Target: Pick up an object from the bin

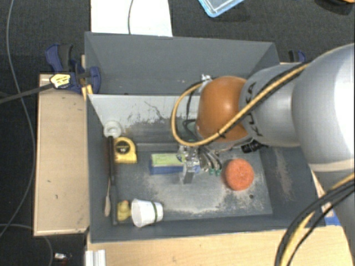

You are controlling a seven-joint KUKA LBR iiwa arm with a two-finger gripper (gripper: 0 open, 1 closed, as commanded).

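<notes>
Gripper (191, 168) low at right end of green-and-blue block (165, 163); orange ball (239, 174) near. Jaws: cannot tell. Judged approach step; next, straddle block squarely, then close.

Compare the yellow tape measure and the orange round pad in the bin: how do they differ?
Colour: the tape measure is yellow with a dark dial, the orange pad plain. Shape: the tape measure is boxy, the orange pad round. Place: the tape measure lies at view left beside a long dark stick, the orange pad at view right, nearer the hand. Both lie loose in the bin.
</notes>
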